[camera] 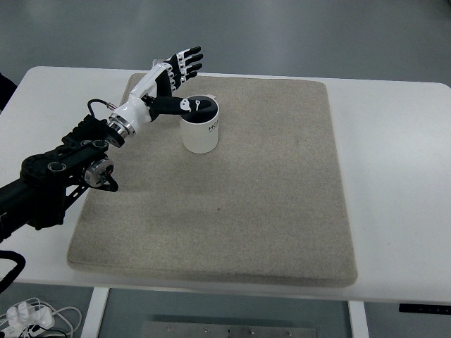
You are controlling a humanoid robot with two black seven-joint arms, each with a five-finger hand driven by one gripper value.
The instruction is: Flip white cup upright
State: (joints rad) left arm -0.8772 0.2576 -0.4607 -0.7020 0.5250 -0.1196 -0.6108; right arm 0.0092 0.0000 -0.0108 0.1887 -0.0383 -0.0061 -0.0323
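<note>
Your left hand (171, 79) reaches in from the left edge over the far left part of the beige mat (232, 211), its black arm (56, 172) stretching diagonally across the white tabletop (394, 176). The four fingers (187, 62) are spread out flat and point away toward the far edge of the mat, gripping nothing, while the thumb (194, 104) lies out to the side across the rim of the white cup (200, 128). That cup stands upright on the mat, mouth up (you can see the dark opening at the top, partly covered by the thumb), with some dark lettering on its side that is too small to read. It sits in the far left quarter of the mat, just beside the wrist and palm. From this steep view you cannot tell whether the thumb actually touches the rim or only hangs over it. A tangle of white cable (32, 317) lies on the floor below the near left corner of the tabletop.
</note>
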